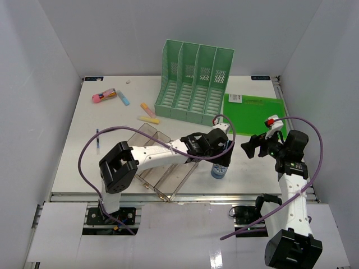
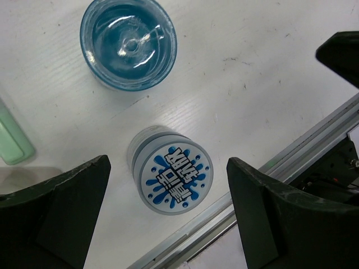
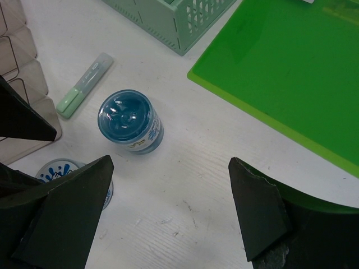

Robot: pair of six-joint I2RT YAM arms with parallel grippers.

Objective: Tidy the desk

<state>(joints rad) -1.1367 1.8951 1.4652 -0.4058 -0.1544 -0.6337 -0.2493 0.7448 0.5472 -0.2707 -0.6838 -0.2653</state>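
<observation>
Desk (image 2: 252, 84) below left hand (image 2: 168, 185)

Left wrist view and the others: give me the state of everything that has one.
blue jar: upside down on the desk.
lid: on a second jar, print side up.
left gripper: open, over the lid.
right gripper: open, holding nothing.
file rack: upright.

I work in a lab test cell: plain grey-white walls (image 1: 33, 84) box in my white worktop (image 1: 84, 162), a metal rail (image 1: 185, 197) along its near edge.
</observation>
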